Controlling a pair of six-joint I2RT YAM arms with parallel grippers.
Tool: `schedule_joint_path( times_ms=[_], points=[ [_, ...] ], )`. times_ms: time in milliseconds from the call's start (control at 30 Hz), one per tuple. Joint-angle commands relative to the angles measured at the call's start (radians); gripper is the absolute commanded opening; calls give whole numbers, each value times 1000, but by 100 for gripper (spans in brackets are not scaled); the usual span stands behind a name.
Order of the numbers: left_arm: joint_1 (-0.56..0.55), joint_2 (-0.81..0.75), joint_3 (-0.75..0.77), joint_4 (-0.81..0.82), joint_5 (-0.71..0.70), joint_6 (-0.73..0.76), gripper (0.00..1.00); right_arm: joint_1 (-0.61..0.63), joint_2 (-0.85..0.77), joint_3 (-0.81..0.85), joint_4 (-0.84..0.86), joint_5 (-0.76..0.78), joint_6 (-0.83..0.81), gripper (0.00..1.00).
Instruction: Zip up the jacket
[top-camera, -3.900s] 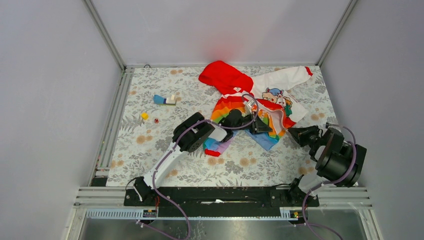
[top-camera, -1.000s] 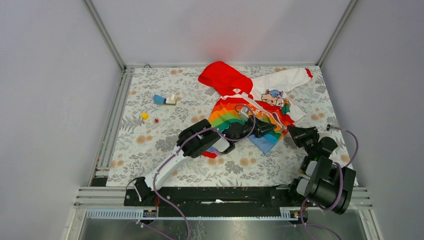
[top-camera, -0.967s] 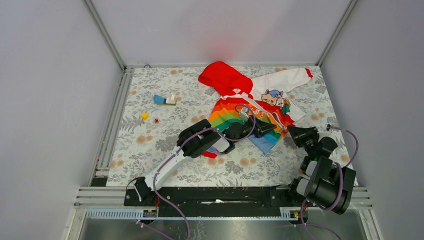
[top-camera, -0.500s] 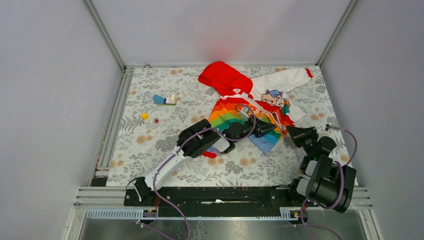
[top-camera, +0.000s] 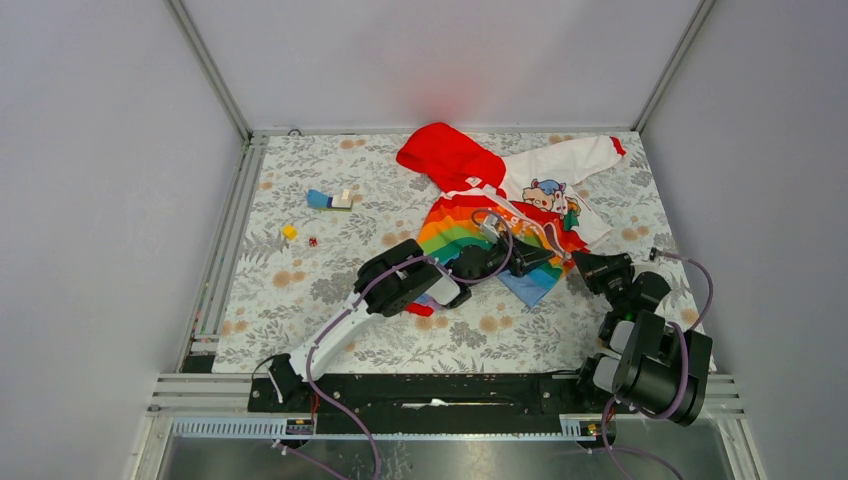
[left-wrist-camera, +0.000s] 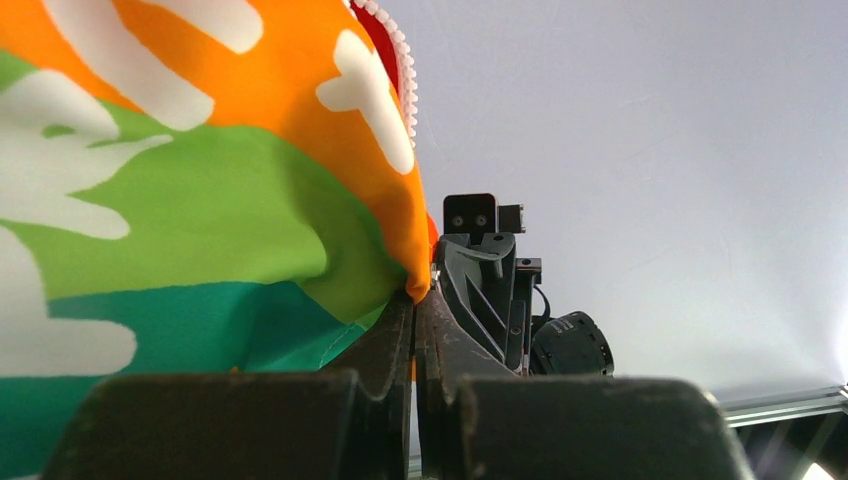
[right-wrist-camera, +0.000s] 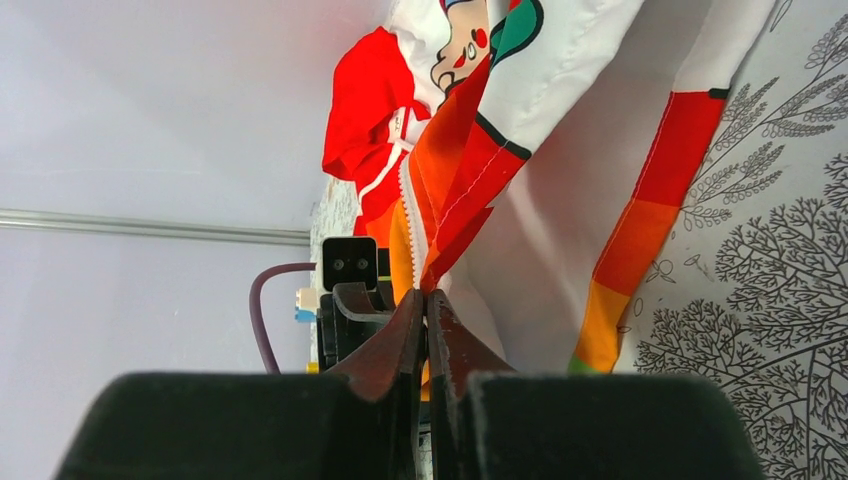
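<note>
Rumpled jacket (top-camera: 455, 218) lies unzipped on the table (top-camera: 300, 290), hood far from me; my left pincer (left-wrist-camera: 413, 300) is pressed tight on one rainbow front edge, my right pincer (right-wrist-camera: 425, 296) pinches an orange edge nearby, zipper teeth (left-wrist-camera: 404, 70) unjoined, so I judge zipping not yet begun.

Plain grey walls (top-camera: 430, 60), aluminium corner rails (top-camera: 209, 68), floral-patterned tabletop (top-camera: 300, 285).

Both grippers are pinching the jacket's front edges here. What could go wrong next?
1. The left gripper and right gripper each pinch only a thin fold of the jacket; a tug may pull it free.
2. They face each other closely, so joining the zipper teeth risks a collision.
</note>
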Motion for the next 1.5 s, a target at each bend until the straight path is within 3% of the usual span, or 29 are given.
schedule_joint_path(
  times_ms=[0,333,567,1167,1467],
  points=[
    [-17,-31,12,131,14,10,0,17,-9,-6,28,20,-29,0],
    [-14,-36,37,109,43,26,0,31,-15,-6,-3,5,-59,0],
    [1,-100,13,61,84,127,0,31,-58,12,-92,17,-96,0],
    [-12,-63,25,86,119,75,0,36,19,-9,103,0,8,0],
    [-24,-16,126,50,148,17,0,58,107,-17,231,-14,59,0]
  ],
)
